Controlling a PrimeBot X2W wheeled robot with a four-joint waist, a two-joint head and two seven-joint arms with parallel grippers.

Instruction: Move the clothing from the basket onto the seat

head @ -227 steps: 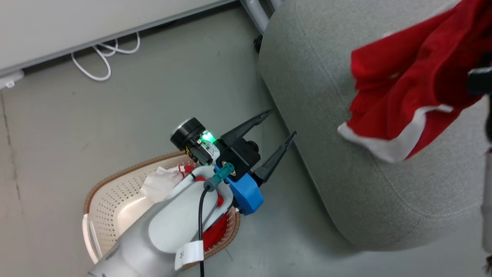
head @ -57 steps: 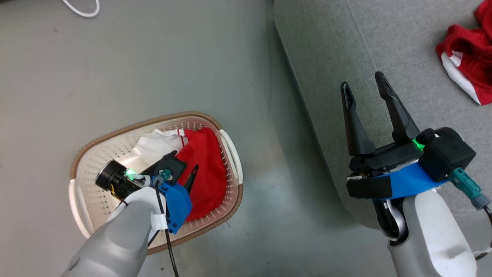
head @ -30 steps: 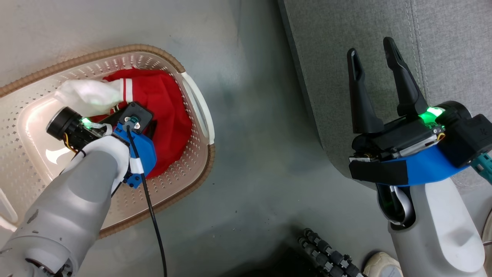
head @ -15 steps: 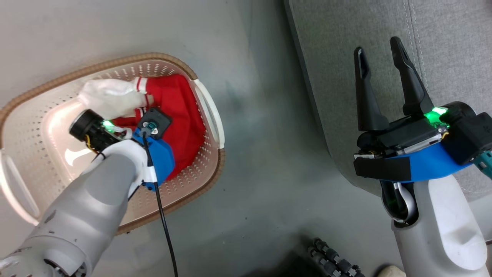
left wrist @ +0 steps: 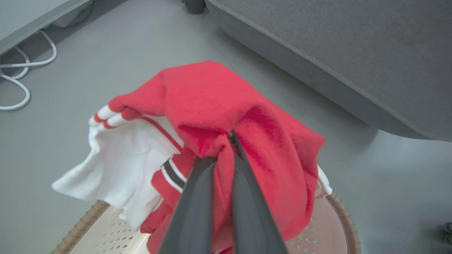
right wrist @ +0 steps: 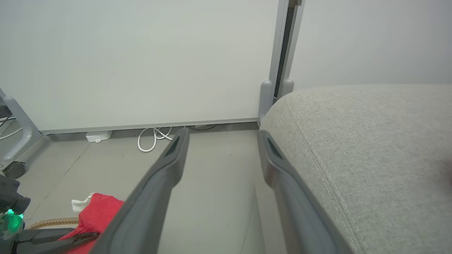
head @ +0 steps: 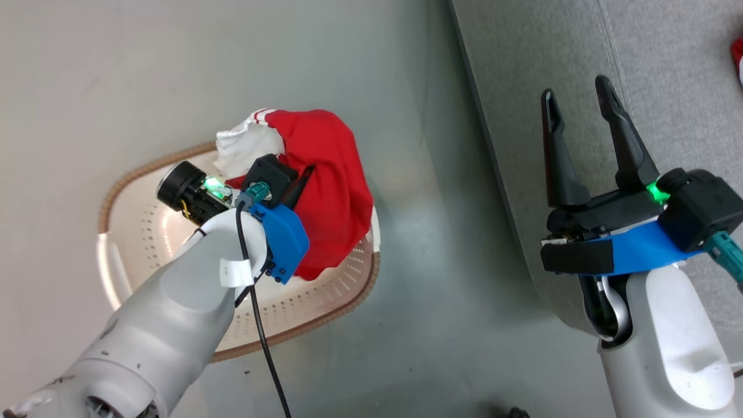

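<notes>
Clothing first: the striped red garment (left wrist: 226, 102) hangs bunched from your left gripper (left wrist: 231, 138). The gripper's two fingers are pinched together on a fold of it, with only cloth between them. The garment is held over the laundry basket (head: 145, 232), on the side nearer the seat (head: 667, 69). Its white cuff (left wrist: 106, 116) with red stripes and a loose white panel (left wrist: 116, 169) spill out to one side. The lower folds droop to about the level of the basket's brown rim (left wrist: 344, 218); you cannot tell whether they touch the inside. Beside the garment you can see the basket's pale perforated bottom and wall.

The basket stands on the grey floor (head: 174, 69), near the seat but apart from it.

Your right gripper (head: 574, 87) is over the seat's near edge, its fingers spread well apart with nothing between them. A sliver of red cloth (head: 738, 61) lies on the seat at the far right of the head view, too cut off to identify. A white cable (left wrist: 21, 70) loops on the floor well beyond the basket.
</notes>
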